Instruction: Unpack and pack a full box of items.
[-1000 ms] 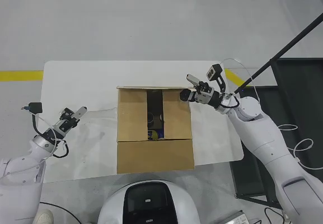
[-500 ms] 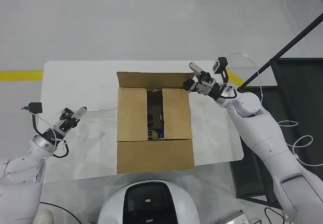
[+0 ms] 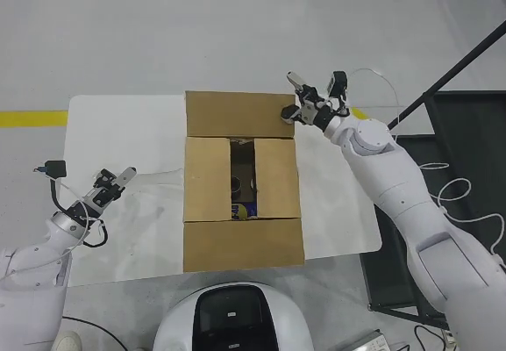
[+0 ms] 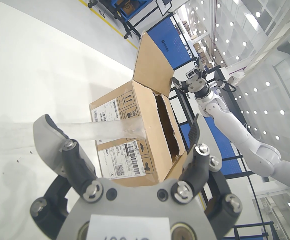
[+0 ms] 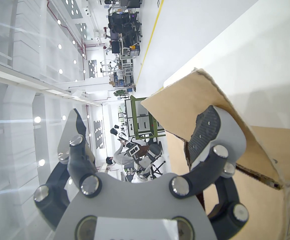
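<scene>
Opening the box [image 3: 242,244], seemingly: right pincer [image 3: 294,95], open, empty, touches the raised far flap [image 3: 239,114]. Left pincer [image 3: 118,174] hangs open. Next, likely the side flaps [image 3: 207,180].

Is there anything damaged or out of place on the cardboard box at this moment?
Yes. The brown cardboard box has ragged, torn edges along the gap between its two closed top flaps. A loose strip of clear tape also sticks out from its top edge above the labels. Nothing looks spilled.
</scene>
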You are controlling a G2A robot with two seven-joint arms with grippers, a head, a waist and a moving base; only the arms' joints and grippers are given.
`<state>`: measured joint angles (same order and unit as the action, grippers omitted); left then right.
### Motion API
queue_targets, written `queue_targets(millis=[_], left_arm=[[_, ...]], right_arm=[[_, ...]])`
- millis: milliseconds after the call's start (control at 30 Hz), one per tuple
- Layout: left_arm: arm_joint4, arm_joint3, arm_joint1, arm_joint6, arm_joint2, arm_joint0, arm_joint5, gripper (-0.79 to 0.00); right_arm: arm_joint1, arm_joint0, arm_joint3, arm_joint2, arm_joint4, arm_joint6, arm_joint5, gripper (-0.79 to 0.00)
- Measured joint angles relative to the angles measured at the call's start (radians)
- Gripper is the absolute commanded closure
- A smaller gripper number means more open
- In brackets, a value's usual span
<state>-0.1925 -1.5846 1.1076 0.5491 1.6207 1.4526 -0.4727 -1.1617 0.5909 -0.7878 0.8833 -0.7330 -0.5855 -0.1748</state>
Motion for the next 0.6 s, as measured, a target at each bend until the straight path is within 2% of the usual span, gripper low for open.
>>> queue_targets(millis=[367,600], left_arm=[[0.000,0.000,0.000,0.000,0.000,0.000,0.000,-0.785],[0.000,0.000,0.000,0.000,0.000,0.000,0.000,-0.785]], right_arm=[[-0.105,-0.114,0.274,-0.089,0.020,0.058,0.005,-0.785],[-0.155,-0.148,0.390,-0.116,0.045,0.054,0.011,-0.785]])
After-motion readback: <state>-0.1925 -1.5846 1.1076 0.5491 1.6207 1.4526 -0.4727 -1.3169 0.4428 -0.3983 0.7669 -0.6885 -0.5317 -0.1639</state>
